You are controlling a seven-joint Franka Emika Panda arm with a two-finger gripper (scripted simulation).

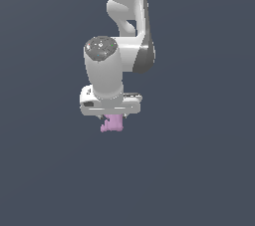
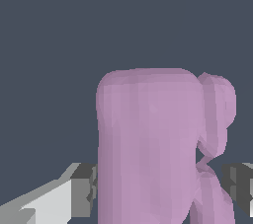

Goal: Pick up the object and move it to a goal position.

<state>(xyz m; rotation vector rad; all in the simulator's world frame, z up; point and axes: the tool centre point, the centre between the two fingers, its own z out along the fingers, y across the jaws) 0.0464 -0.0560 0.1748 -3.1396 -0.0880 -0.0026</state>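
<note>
Hangs directly under the white pincer [image 1: 112,116], the small pink-lilac lumpy object [image 1: 112,123], poking out below the hand against a plain dark slate backdrop. Fills the middle of the wrist view as a broad rounded slab [image 2: 148,144] with a knobbly lobe on one flank, flanked by the two dark grey finger pads [image 2: 83,191]. Looks clenched on the object, one pad right against the slab's flat side; contact at the other pad, beside the lobed edge, cannot be confirmed. Probably light, given the small size, and rigid, judging by the hard faceted surface; matte, so likely not very slippery. Best held across the flat broad faces of the slab, away from the lobe, where uneven bumps could let it twist or pivot. No counter surface distinguishable.
</note>
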